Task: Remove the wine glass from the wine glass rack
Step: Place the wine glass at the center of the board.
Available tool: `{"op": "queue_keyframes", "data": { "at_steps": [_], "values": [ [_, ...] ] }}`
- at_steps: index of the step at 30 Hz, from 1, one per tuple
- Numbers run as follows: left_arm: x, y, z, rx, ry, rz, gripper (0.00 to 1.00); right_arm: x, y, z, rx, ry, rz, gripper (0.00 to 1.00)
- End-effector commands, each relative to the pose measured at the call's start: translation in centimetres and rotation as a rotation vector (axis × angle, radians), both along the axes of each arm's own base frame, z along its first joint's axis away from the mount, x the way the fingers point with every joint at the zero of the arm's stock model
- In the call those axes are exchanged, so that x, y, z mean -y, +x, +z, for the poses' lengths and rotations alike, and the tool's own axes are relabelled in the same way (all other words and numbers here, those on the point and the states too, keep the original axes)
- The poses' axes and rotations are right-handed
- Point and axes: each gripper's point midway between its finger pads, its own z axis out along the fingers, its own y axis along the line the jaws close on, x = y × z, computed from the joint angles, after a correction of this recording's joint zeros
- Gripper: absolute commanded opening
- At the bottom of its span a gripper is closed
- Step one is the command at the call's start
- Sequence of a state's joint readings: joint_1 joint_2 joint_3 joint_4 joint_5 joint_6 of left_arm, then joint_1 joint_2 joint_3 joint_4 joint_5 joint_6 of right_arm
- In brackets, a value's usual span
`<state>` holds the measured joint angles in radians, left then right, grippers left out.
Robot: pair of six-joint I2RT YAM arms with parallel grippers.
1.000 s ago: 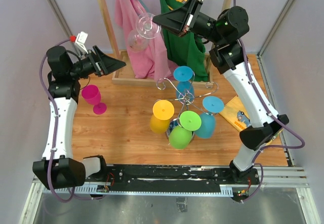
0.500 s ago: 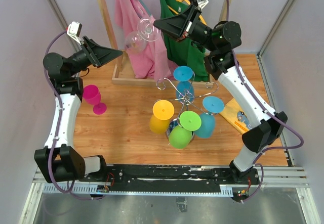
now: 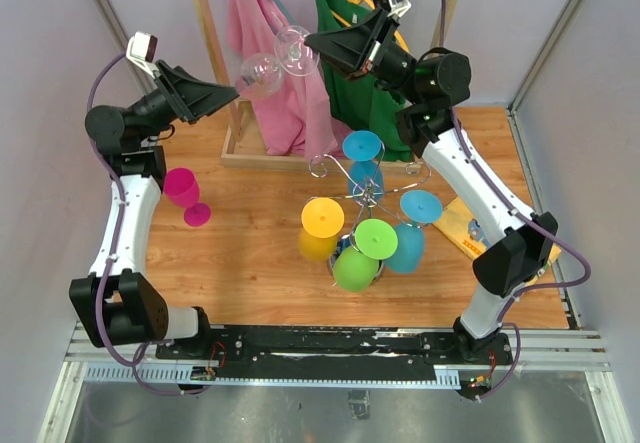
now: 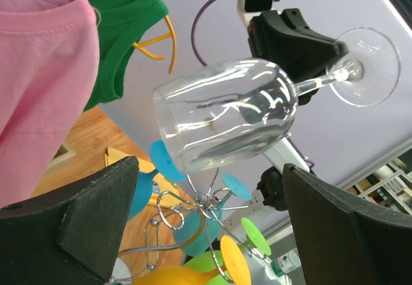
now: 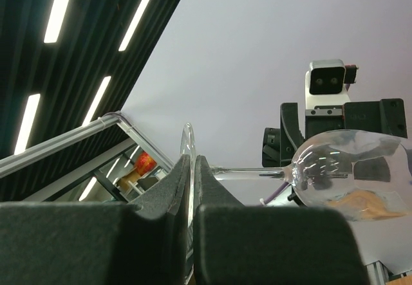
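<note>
A wooden bench (image 3: pixel 250 253) is seen, with the rack (image 3: pixel 322 168) near its middle and coloured glasses (image 3: pixel 322 218) hung on it. The clear wine glass (image 3: pixel 262 71) is held in the air at 11 o'clock from the rack, well apart from it and tipped sideways. Its foot is clamped by the right end effector (image 3: pixel 318 51). The left end effector (image 3: pixel 232 98) is spread wide, near the bowl at its 8 o'clock.
</note>
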<state>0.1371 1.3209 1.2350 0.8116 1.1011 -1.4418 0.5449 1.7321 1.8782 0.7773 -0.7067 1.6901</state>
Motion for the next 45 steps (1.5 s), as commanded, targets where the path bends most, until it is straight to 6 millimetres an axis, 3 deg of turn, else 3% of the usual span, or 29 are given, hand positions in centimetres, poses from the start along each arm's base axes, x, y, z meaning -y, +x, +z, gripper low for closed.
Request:
{"op": "queue_keyframes", "data": {
  "at_steps": [1,19,30,39,45],
  "values": [
    [-0.1,-1.1,3.1,0.102,-0.025,-0.001,0.98,1.1,-1.3,1.6,0.058,0.106,0.010,0.01],
    [0.3,-2.5,4.8,0.143,-0.059,-0.023,0.98,1.9,-0.9,1.2,0.028,0.302,0.090,0.01],
    [0.4,-3.9,7.6,0.231,-0.072,-0.024,0.97,1.4,-0.8,0.5,0.012,0.336,0.120,0.01],
    [0.8,-7.5,10.0,0.304,-0.076,-0.028,0.71,1.8,-0.8,0.0,-0.006,0.414,0.191,0.01],
    [0.9,-9.5,11.4,0.345,-0.079,-0.022,0.43,1.6,-1.4,-0.4,0.007,0.423,0.251,0.01]
  ]
}}
